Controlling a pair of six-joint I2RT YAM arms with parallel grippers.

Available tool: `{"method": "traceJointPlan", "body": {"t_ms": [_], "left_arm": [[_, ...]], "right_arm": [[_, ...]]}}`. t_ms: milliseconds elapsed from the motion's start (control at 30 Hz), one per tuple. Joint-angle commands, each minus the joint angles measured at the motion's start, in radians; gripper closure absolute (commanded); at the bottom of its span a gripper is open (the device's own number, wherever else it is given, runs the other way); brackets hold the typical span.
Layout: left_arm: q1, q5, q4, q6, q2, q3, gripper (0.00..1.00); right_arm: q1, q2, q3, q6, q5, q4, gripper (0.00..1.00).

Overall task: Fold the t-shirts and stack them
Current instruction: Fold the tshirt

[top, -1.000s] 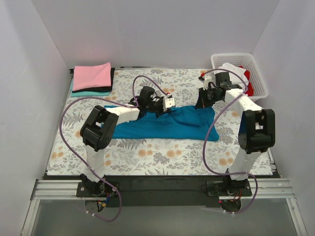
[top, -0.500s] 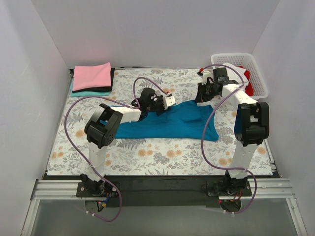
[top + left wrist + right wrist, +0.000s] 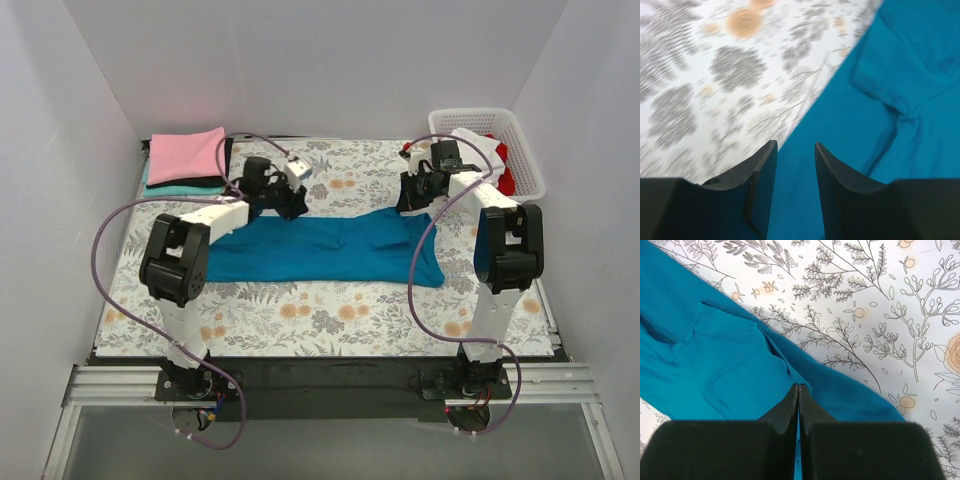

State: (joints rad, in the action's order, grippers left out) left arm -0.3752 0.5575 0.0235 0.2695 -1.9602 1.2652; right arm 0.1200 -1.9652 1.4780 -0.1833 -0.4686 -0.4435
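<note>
The right gripper (image 3: 798,387) is pinched tight on the teal t-shirt's (image 3: 715,355) edge; the left gripper (image 3: 795,147) hangs slightly parted, empty, above its edge.

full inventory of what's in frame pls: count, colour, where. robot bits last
blue t-shirt: 1, teal-blue, spread flat mid-table
folded shirts: 3 stacked, pink over black over aqua, far left corner
basket: 1, white lattice, far right corner
basket clothes: white and red pieces inside the basket, count unclear
tablecloth: 1, grey-and-orange floral, under everything
cables: 2, purple, one looping off each arm
arms: 2, black and white, bases at near edge
left end effector: open, over the blue t-shirt's far left edge
right end effector: shut, appears to pinch the blue t-shirt's far right edge
</note>
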Motion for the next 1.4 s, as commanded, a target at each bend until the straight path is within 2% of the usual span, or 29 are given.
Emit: {"method": "traceJointPlan", "body": {"t_ms": [0,67,333,633,667,733,833,1100,1367], "left_arm": [[0.094,0.054,-0.226,0.132,0.116,0.046,0.66],[0.130,0.065,-0.281,0.152,0.147,0.005,0.66],[0.171,0.048,-0.275,0.181,0.264,-0.115,0.65],[0.197,0.050,-0.275,0.195,0.317,-0.168,0.57],[0.202,0.050,-0.275,0.200,0.326,-0.174,0.52],[0.203,0.051,-0.277,0.201,0.337,-0.181,0.52],[0.209,0.050,-0.287,0.201,0.357,-0.191,0.42],[0.231,0.050,-0.315,0.201,0.417,-0.230,0.41],[0.239,0.087,-0.321,0.194,0.411,-0.233,0.40]], "right_arm": [[0.004,-0.015,0.051,-0.007,0.018,0.025,0.99],[0.007,-0.012,0.062,0.019,0.005,0.022,0.99],[0.033,0.061,0.045,0.093,-0.062,-0.037,0.99],[0.078,0.160,-0.114,0.174,-0.133,-0.072,0.99],[0.086,0.160,-0.126,0.176,-0.139,-0.070,0.99],[0.101,0.144,-0.143,0.200,-0.151,-0.070,0.99],[0.116,0.109,-0.151,0.229,-0.179,-0.066,0.99],[0.167,0.058,-0.180,0.309,-0.238,0.002,0.99],[0.191,0.031,-0.197,0.332,-0.248,0.035,0.97]]}}
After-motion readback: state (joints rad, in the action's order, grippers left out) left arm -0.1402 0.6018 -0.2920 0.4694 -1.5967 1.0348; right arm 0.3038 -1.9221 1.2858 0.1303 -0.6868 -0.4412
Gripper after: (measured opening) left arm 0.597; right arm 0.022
